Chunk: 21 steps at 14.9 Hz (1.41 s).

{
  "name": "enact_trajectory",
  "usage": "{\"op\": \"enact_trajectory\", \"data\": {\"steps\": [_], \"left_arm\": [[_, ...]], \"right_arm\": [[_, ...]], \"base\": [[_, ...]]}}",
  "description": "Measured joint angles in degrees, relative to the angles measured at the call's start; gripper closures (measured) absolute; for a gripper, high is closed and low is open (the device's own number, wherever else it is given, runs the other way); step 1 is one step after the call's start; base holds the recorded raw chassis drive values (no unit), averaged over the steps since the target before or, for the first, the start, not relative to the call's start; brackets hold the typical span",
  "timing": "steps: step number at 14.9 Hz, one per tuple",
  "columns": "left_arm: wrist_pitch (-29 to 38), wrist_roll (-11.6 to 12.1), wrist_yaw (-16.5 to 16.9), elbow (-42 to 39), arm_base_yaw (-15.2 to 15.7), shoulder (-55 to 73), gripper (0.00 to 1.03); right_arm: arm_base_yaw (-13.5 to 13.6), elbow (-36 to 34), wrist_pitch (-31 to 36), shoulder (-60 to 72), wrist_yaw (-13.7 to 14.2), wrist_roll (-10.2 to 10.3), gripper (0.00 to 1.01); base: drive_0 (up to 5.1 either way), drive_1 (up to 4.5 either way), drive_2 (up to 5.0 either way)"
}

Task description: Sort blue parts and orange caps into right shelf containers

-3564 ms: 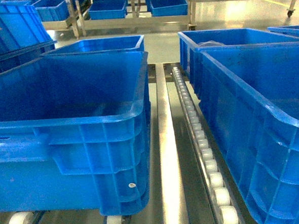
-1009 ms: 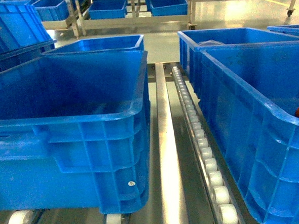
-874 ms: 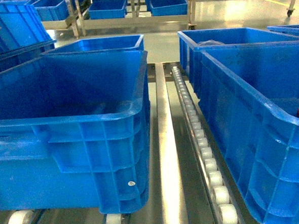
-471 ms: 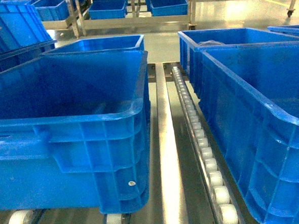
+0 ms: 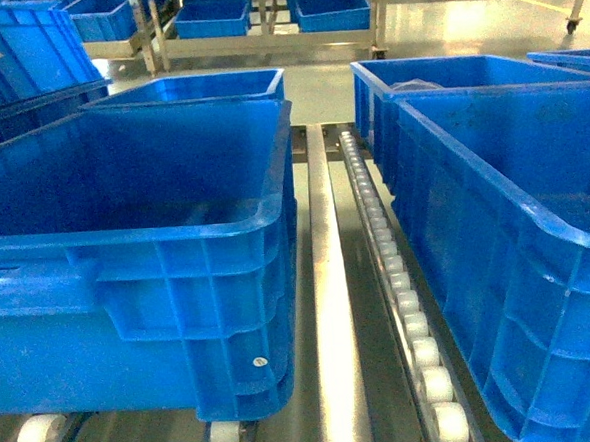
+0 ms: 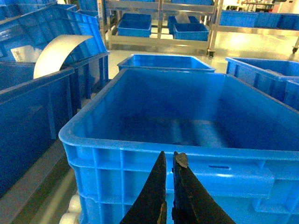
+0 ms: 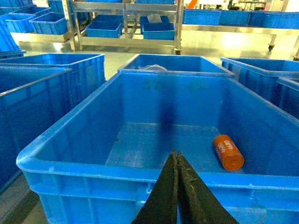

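Orange cap (image 7: 228, 151): lying on floor of right crate (image 7: 65, 135), near its right wall.
Right gripper (image 7: 176, 161): fingers pressed together, empty.
Left gripper (image 6: 169, 161): fingers nearly touching, empty, before left crate (image 6: 93, 126).

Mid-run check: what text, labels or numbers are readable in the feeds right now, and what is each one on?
Orange cap, lying in the near right crate: white print along its side, seen upside down; it may read "4600" with a smaller line beside it, but it is too blurred to be sure.
White curved sheet in the left wrist view: no print visible.
Small round white mark on the left crate front: too small to read.
Nothing else is legible.
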Motion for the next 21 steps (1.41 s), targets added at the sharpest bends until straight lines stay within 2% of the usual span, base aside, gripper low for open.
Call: {"op": "enact_trajectory", "data": {"steps": [6,14,15,16,17,18,21], "left_arm": [[-13.6,0.0,0.0,0.0,0.0,-14.6,1.01],[-25.3,0.0,0.0,0.0,0.0,-26.4,1.01],[-27.5,0.0,0.0,0.0,0.0,-28.0,1.01],[-36.2,0.0,-0.1,0.0,0.0,-34.1,1.01],[-34.7,0.0,0.0,0.1,0.0,-36.1,1.01],[-36.4,0.0,0.0,0.0,0.0,-36.1,1.01],[-35.9,0.0,0.0,0.0,0.0,-36.1,1.01]], "right_arm": [[0.0,0.0,-13.5,-14.4,0.0,0.0,0.99],[0.0,0.0,-24.8,-25.9,0.0,0.0,0.99],[0.0,0.0,-29.6,-29.0,0.0,0.0,0.99],[0.0,0.0,-35.7,-34.8,0.1,0.0,0.99],[0.0,0.2,-34.2,-35.7,0.1,0.0,0.99],[0.0,0.0,-36.0,-35.7,0.1,0.1,0.99],[0.0,0.0,-35.3,-35.7,0.0,0.1,0.99]], "base": [[0.0,0.00,0.0],[0.0,0.00,0.0],[0.0,0.00,0.0],[0.0,0.00,0.0],[0.0,0.00,0.0],[0.0,0.00,0.0],[0.0,0.00,0.0]]}}
